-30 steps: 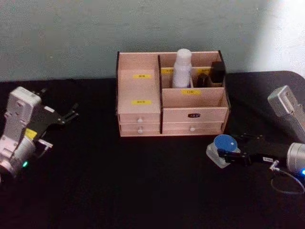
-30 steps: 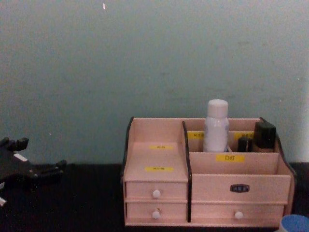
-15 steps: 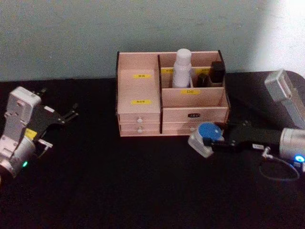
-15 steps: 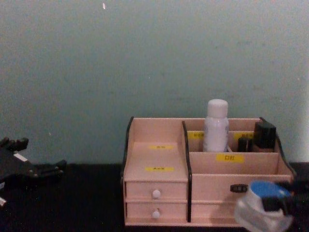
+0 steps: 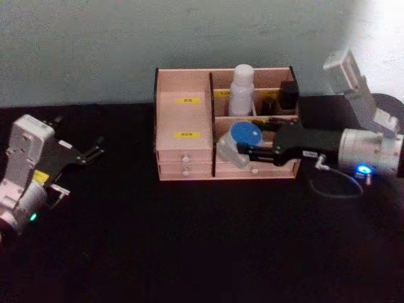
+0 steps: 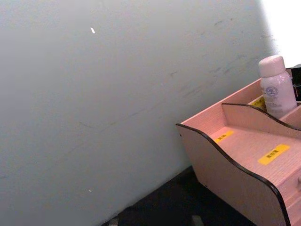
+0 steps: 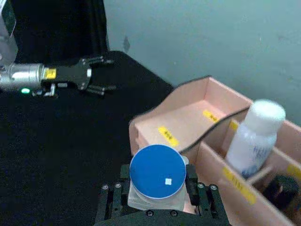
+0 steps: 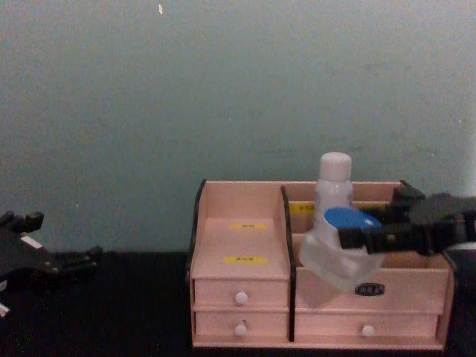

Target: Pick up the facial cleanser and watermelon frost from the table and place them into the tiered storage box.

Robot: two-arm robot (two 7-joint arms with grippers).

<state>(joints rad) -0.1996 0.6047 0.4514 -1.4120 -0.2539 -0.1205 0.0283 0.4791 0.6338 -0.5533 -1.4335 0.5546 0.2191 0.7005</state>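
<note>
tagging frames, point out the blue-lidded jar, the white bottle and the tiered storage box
blue-lidded jar [image 7: 157, 170], right wrist view, on its lid
white bottle [image 5: 240, 95], head view, on its body
tiered storage box [image 8: 223, 242], chest view, left stepped panel

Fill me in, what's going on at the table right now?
The right gripper holds a blue-lidded jar, jaws shut on it, off the table just in front of the tiered storage box, at about the height of its front right compartment. A white bottle stands in a rear compartment. The left gripper is parked at the left over the table, jaws open.
</note>
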